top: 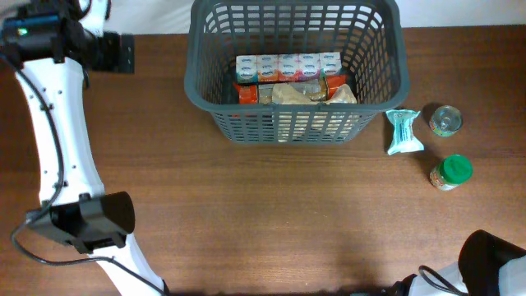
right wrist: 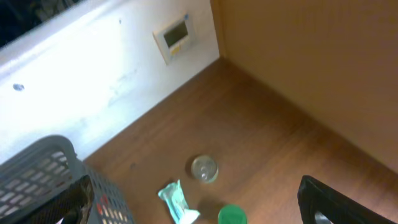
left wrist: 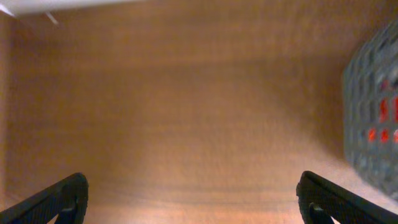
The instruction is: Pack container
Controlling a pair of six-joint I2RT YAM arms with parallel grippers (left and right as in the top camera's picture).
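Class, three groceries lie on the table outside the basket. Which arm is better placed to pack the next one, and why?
Right. The packet, can and jar lie on its side of the basket, ahead of the open right claw; the left claw is across the basket.

Dark grey lattice-sided container (top: 296,66), upright at the table's far edge, partly filled with groceries.
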